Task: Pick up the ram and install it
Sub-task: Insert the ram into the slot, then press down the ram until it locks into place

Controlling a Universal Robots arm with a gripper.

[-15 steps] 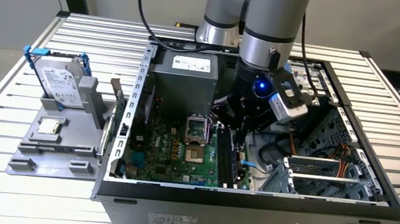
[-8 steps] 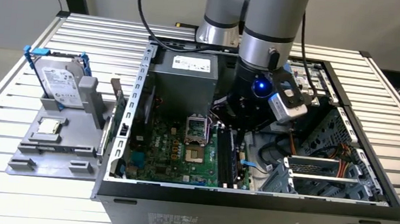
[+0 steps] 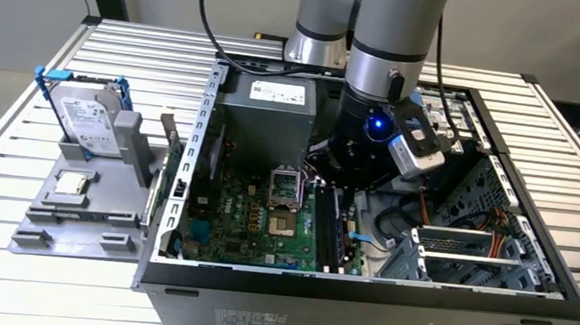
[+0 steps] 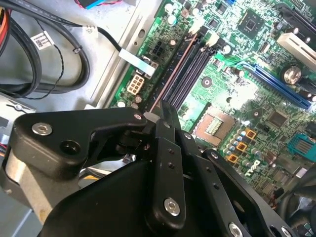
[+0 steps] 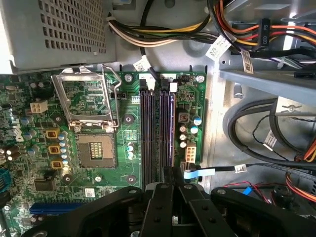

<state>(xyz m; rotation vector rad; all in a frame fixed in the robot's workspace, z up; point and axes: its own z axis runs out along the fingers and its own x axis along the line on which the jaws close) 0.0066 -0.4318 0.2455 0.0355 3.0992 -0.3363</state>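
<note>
Just beside the CPU socket (image 4: 213,126), the ram (image 4: 174,71) sat edge-up in its slot, long axis running straight away from the gripper (image 4: 160,112). Fingers looked pressed together over its near end, and I couldn't tell if they actually pinched it.

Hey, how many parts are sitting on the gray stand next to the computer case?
2. A hard drive in a blue bracket stands upright at the far end of the stand; a small square chip lies flat nearer the camera. The drive could hide something behind it.
</note>
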